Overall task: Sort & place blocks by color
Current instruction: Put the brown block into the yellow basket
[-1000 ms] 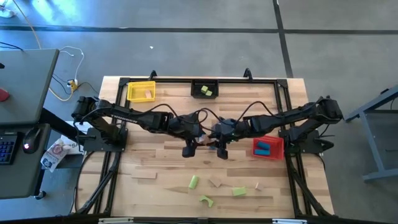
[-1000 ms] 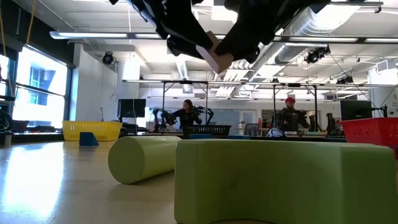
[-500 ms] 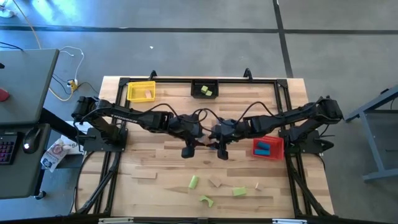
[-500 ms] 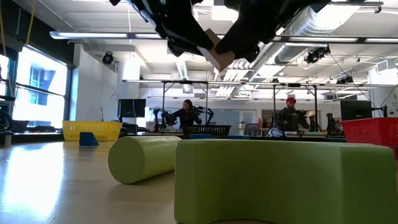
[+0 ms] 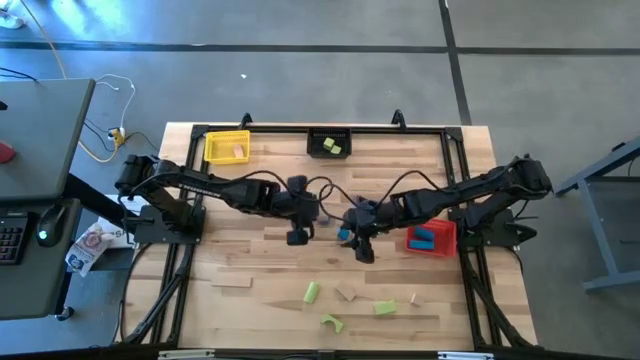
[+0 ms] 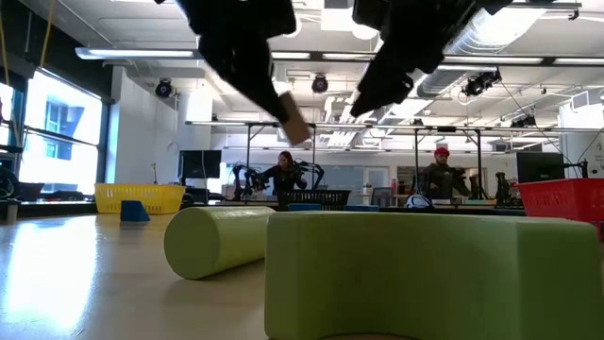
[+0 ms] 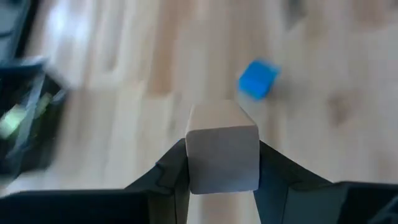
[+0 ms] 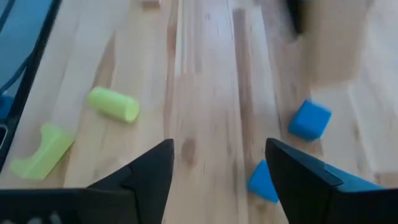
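My left gripper (image 5: 297, 236) hangs above the table's middle, shut on a tan wooden block (image 7: 222, 146), which also shows in the low view (image 6: 294, 127). To its right my right gripper (image 5: 362, 250) stands open (image 8: 217, 168) above the bare wood, holding nothing. A blue block (image 5: 343, 234) lies on the table between the two grippers. The right wrist view shows two blue blocks (image 8: 309, 119) (image 8: 264, 180), a green cylinder (image 8: 114, 104) and a green arch (image 8: 40, 152) lying on the table. My left gripper pinches the tan block by two opposite sides (image 7: 194, 155), one finger on each. The fingers come from above, slanting down. The block sits at the finger ends, tilted and lifted clear of the table (image 6: 294, 127).
At the far edge stand a yellow bin (image 5: 227, 147) and a black bin (image 5: 329, 143); a red bin (image 5: 431, 238) stands at the right. Near the front edge lie a tan bar (image 5: 233, 283), a green cylinder (image 5: 311, 292), a tan block (image 5: 346, 294) and green pieces (image 5: 385, 308) (image 5: 331, 322).
Both grippers were together at the tan block above the table's middle. My right gripper has let go of it and drawn back toward the table's right. My left gripper has kept the block and carried it toward the table's left, and the block has tipped.
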